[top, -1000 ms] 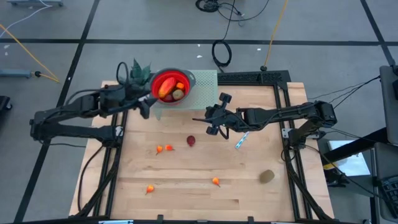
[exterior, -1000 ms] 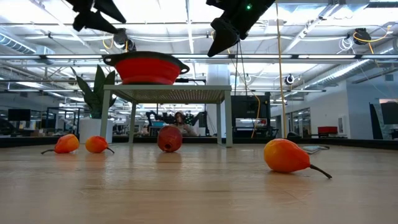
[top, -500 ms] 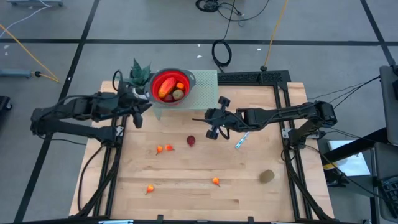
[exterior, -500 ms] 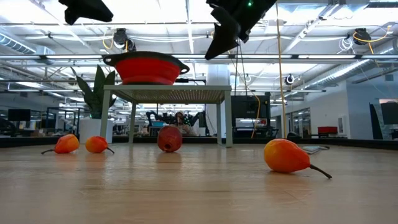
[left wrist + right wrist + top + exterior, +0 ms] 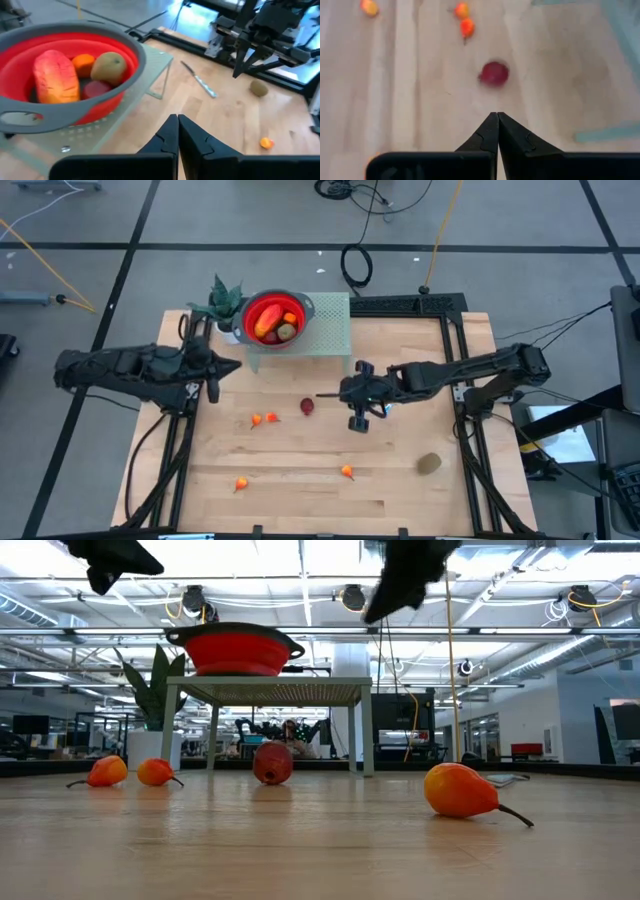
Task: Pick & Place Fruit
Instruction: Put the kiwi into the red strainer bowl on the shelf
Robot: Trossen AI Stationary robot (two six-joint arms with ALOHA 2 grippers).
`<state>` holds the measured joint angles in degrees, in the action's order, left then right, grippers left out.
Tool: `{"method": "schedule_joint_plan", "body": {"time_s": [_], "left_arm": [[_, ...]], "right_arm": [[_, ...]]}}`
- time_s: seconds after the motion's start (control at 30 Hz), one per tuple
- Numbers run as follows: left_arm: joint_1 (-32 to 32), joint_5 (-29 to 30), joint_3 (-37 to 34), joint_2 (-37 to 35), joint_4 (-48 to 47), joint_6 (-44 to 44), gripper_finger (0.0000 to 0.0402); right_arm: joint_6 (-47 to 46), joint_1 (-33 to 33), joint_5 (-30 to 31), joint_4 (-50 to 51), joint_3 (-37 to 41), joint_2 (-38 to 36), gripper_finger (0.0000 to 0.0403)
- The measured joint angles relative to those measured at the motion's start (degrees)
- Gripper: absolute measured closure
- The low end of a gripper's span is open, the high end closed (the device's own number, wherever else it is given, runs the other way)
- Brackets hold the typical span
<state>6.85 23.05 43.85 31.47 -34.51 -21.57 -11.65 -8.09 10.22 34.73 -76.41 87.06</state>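
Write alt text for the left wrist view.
A red bowl on a pale green stand holds four toy fruits. The left tool is shut and empty nearby; the right tool hangs over the wooden table.

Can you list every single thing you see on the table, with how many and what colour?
Round red bowl with grey rim: one, on a pale green stand at the table's back edge.
Fruit in the bowl: four, a red-orange oval, a small orange piece, a brownish-green oval, a dark red one.
Dark red round fruit: one, mid-table.
Tiny orange fruits: four, two together, two nearer the front.
Brownish-green oval fruit: one, front right.
Green plant: one, beside the bowl.
Left gripper: shut, empty.
Right gripper: shut, empty.
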Motion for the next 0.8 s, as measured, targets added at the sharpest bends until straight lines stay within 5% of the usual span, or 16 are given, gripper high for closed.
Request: {"method": "schedule_joint_plan", "body": {"time_s": [0.5, 0.8], "left_arm": [[5.9, -0.4, -7.3, -4.3, 7.7, 3.0, 0.0398], [10.3, -0.5, -9.8, -4.2, 12.3, 3.9, 0.04]], "right_arm": [[-21.0, -11.3, 0.1, 15.6, 0.1, -7.6, 0.0403], [-22.2, -17.1, 0.1, 25.9, 0.1, -9.6, 0.0403]]}}
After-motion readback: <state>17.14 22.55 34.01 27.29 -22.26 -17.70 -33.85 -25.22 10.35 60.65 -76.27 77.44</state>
